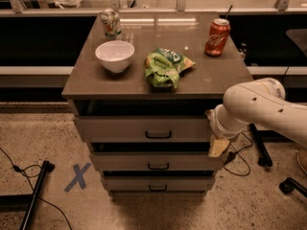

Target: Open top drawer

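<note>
The top drawer (120,128) is the widest grey-beige front just under the brown tabletop, with a small dark handle (158,134) at its centre. A dark gap shows above its front edge. Two narrower drawer fronts (153,162) sit below it. My gripper (217,146) hangs from the white arm (259,109), which comes in from the right. It is at the right end of the top drawer front, level with its lower edge and well right of the handle.
On the tabletop (206,75) stand a white bowl (115,55), a green chip bag (165,67), a red soda can (217,37) and a green-white can (111,23). A blue X mark (77,176) and a black cable lie on the floor at left. Chair legs (261,152) stand at right.
</note>
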You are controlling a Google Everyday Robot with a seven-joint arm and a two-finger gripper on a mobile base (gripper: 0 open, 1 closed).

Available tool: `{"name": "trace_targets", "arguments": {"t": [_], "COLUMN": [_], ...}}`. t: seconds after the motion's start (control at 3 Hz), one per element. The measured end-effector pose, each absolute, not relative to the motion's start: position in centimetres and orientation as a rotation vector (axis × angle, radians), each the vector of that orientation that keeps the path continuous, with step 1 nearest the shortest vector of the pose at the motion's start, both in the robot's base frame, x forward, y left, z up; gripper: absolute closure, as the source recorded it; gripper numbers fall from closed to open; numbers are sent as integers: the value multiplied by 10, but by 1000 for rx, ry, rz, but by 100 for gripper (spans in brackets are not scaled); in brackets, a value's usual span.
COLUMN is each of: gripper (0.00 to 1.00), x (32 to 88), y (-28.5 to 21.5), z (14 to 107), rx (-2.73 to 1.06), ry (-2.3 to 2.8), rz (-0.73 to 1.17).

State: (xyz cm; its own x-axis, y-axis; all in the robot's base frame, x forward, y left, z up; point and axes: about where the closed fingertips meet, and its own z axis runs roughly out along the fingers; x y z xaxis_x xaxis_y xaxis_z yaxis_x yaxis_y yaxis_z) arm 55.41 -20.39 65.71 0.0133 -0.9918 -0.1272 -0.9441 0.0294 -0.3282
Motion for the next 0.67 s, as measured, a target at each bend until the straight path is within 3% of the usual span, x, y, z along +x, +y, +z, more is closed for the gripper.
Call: {"name": "trace_targets", "arguments": {"t": [0.67], "gripper": [28], "x": [498], "y": [-205], "z": [671], "rx": [-1980], "ry": [2067], "rz": [132]}}
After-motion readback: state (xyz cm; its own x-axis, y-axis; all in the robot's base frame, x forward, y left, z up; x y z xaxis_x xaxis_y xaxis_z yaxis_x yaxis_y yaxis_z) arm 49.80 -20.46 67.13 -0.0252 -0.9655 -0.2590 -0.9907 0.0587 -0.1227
